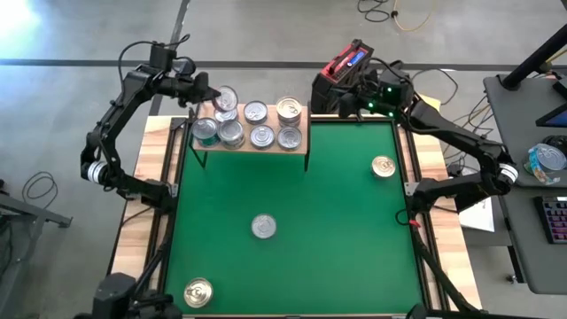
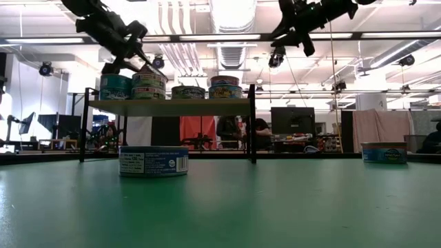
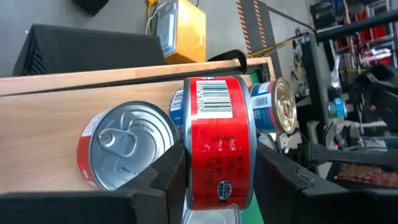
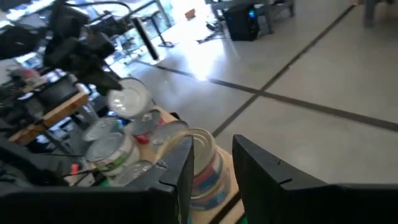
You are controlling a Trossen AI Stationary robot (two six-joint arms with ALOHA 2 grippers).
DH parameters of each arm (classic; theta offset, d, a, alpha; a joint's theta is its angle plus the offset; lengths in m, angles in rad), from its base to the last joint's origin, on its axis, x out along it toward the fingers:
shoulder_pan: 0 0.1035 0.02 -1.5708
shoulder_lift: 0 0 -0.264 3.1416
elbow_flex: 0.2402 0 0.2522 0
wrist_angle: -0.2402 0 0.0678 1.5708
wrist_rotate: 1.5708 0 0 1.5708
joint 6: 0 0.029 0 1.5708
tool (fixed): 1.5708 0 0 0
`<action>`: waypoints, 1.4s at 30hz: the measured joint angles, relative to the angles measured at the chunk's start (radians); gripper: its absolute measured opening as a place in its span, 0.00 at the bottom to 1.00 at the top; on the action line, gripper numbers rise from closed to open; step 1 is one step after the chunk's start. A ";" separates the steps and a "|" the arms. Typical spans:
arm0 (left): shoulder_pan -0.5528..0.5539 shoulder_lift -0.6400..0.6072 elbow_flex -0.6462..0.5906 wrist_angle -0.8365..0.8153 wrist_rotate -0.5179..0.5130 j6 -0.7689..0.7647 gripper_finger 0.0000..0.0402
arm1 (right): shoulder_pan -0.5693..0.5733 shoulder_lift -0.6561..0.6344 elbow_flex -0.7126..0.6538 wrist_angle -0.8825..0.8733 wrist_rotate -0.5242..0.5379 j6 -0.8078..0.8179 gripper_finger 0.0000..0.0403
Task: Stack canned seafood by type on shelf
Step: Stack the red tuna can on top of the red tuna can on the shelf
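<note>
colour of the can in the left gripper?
Red-sided can with a white barcode patch, clearest in the left wrist view.

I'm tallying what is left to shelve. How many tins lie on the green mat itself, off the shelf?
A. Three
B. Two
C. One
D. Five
A: the high view shows three tins on the green mat: a gold-topped tin near the right edge, a silver-topped tin in the middle, and another gold-topped tin near the front left corner; the others sit on the shelf.
</note>
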 joint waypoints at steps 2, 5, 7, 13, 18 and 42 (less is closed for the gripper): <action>-0.001 0.000 0.000 -0.008 -0.020 -0.016 0.31 | 0.000 0.000 0.006 0.001 -0.029 0.000 0.24; -0.001 0.000 0.000 -0.055 -0.078 -0.018 0.31 | 0.000 0.000 0.008 -0.012 -0.037 0.000 0.23; -0.001 0.000 -0.002 -0.057 -0.098 -0.013 0.31 | 0.000 0.000 0.012 -0.019 -0.054 0.000 0.22; -0.001 0.004 -0.002 -0.024 -0.099 -0.003 0.31 | 0.000 0.000 0.012 -0.019 -0.060 0.000 0.21; -0.019 0.014 -0.002 -0.032 -0.091 -0.009 0.31 | 0.000 0.000 0.012 -0.019 -0.060 0.000 0.21; -0.040 0.042 -0.002 -0.034 -0.103 -0.012 0.31 | -0.015 -0.014 0.012 -0.012 -0.060 0.019 0.20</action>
